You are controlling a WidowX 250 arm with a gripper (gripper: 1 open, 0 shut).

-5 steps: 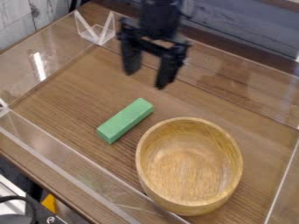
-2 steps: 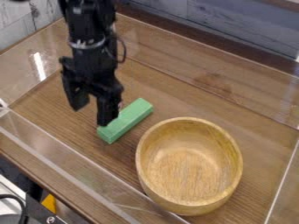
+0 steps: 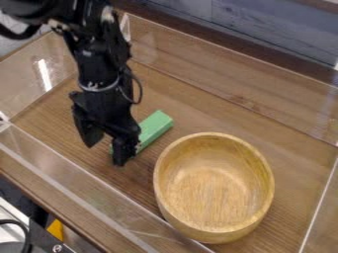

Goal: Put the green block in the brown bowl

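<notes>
The green block (image 3: pixel 154 126) lies flat on the wooden table, just left of the brown bowl (image 3: pixel 214 185). My black gripper (image 3: pixel 107 138) points straight down over the block's near-left end and hides that end. Its jaws stand open, with one finger (image 3: pixel 125 143) in front of the block and the other (image 3: pixel 90 129) further left. I cannot tell whether the fingers touch the block. The bowl stands upright at the lower right with nothing in it.
Clear plastic walls (image 3: pixel 79 210) ring the wooden table (image 3: pixel 238 114) on the front, left and back. The arm (image 3: pixel 93 49) reaches in from the upper left.
The gripper has travelled from the back of the table down and to the left, and has dropped low over the block's near end. The block and bowl have not moved.
</notes>
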